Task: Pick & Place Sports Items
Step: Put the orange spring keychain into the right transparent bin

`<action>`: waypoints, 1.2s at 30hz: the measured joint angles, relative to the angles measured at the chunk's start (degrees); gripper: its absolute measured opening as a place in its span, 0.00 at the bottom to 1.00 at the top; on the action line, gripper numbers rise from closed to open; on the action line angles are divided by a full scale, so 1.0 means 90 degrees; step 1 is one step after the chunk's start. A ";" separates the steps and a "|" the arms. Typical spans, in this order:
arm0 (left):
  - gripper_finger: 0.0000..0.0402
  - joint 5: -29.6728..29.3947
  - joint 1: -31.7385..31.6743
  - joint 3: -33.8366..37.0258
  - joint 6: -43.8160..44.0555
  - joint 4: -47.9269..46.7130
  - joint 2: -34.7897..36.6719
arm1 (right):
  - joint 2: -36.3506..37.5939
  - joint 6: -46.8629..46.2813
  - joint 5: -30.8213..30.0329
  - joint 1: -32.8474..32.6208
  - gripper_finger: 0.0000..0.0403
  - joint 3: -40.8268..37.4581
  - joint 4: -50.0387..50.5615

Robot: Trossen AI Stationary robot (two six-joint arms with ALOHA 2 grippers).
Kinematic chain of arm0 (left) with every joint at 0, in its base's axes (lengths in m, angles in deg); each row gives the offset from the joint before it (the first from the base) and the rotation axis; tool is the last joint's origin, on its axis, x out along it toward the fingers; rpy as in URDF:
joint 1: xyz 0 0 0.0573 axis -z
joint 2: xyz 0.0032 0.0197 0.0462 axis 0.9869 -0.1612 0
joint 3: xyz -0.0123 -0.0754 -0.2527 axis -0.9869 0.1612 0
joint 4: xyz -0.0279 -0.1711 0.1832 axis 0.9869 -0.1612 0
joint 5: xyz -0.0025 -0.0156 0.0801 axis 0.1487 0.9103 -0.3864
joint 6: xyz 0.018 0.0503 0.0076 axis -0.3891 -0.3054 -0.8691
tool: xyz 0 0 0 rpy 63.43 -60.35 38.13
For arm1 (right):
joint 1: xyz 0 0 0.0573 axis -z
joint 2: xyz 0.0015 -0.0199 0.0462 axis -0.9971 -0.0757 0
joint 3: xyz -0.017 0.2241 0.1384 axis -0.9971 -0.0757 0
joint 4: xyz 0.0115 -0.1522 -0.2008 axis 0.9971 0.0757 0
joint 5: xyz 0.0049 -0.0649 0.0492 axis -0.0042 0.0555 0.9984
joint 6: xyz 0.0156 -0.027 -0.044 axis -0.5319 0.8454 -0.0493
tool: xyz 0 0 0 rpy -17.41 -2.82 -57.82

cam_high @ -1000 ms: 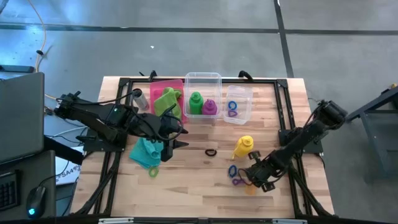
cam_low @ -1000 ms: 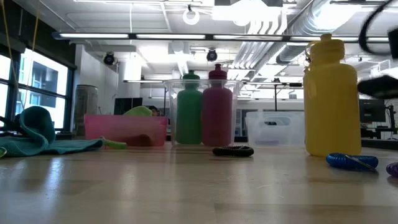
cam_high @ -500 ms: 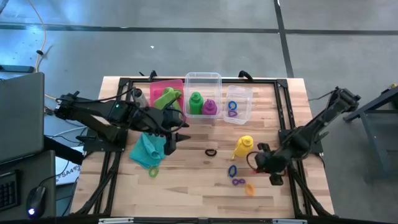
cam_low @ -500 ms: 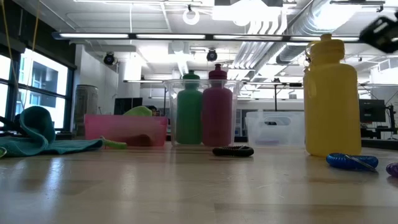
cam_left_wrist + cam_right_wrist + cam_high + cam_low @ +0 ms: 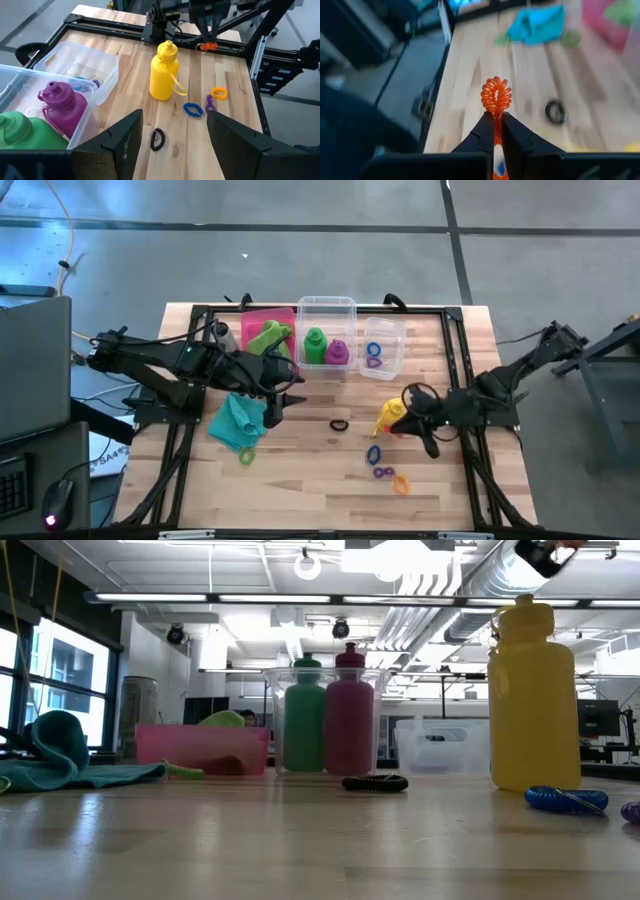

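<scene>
right claw (image 5: 495, 131) pinches orange ring (image 5: 495, 96), fingers nearly closed.

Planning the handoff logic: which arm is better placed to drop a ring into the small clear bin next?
Right. Its hand is already shut on an orange ring and hangs beside the yellow bottle, near the small clear bin. The left hand is open, empty, over by the teal cloth.
</scene>
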 joint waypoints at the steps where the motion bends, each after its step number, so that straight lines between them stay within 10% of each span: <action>1: 0.54 -0.0002 0.0000 0.0000 0.0000 -0.0002 0.0000 | 0.0000 0.0082 -0.0031 0.0084 0.01 0.0000 -0.0180; 36: 0.54 -0.0333 0.0000 0.0000 0.0056 0.0027 0.0000 | -0.0002 0.1644 -0.0253 0.4487 0.01 0.0007 -0.0102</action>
